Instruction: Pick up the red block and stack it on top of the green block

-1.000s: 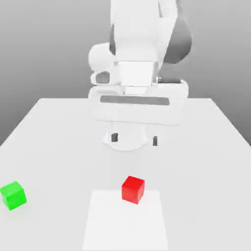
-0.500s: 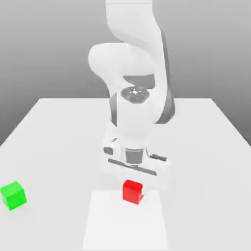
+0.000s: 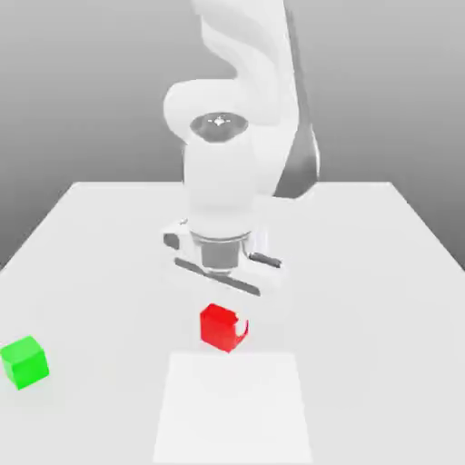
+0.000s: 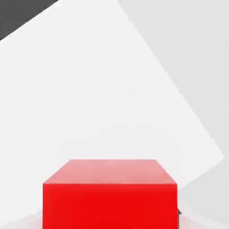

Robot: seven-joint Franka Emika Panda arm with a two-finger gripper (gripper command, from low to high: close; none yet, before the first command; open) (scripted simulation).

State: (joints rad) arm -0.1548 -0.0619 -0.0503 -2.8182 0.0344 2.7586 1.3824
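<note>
The gripper, below the arm's white hand, is closed on the red block, its fingers drawn in only as far as the block's sides allow. In the hand view, the block's near face lies squarely between the blurred edges of the fingers. The block appears to be lifted off the worktop, behind the pale rectangular patch. The green block rests on the worktop, well apart from the gripper, towards the exterior view's left and somewhat nearer that camera. This sideways offset governs the coming move: the held block probably needs to travel towards the exterior view's left, clear the green block's top, and align with its turned faces before release. An off-centre descent could topple the stack.
</note>
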